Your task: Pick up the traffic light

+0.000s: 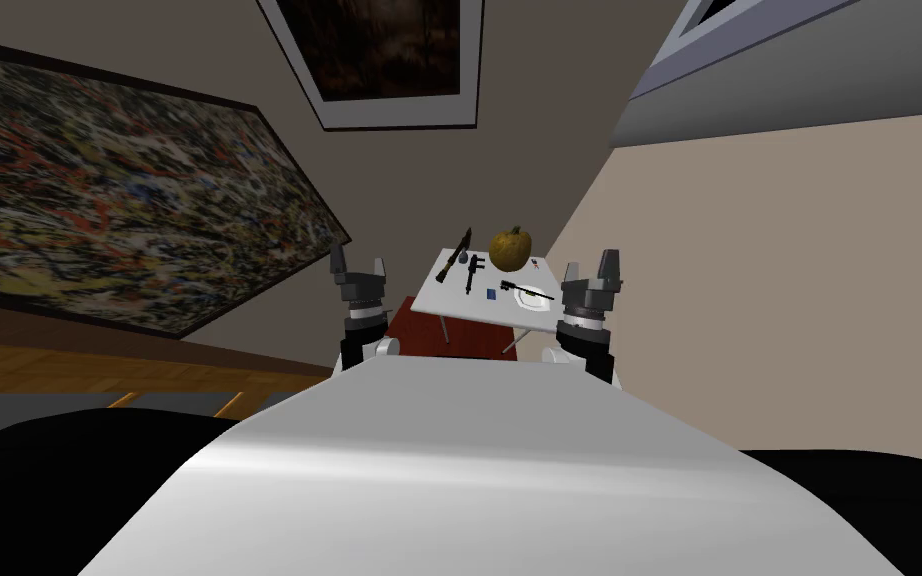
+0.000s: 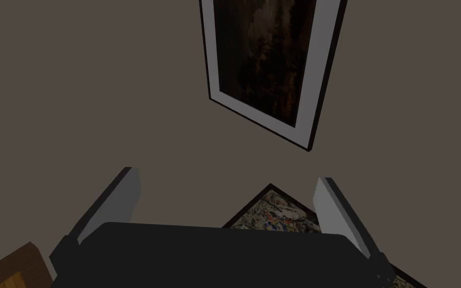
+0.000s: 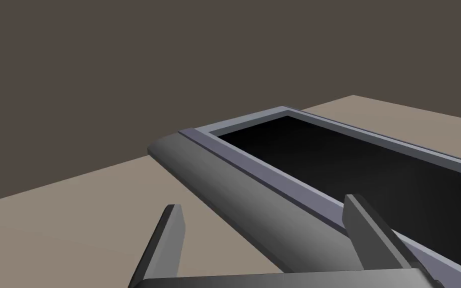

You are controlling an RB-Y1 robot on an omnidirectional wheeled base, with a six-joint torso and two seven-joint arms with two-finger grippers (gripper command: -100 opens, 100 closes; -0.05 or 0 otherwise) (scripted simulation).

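I find the traffic light [image 1: 473,272] small and black, a boxy head on a thin post, lying flat on the white table [image 1: 449,298], right of its centre.

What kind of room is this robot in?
Probably a living or dining room: a big splatter painting and a framed dark picture on the walls, a small white table holding a pumpkin.

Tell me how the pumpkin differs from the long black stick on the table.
The pumpkin is round and yellow-orange; the stick is thin and black. The pumpkin stands tall at the table's far edge; the stick lies slanted by the far left corner. Both rest on the white table.
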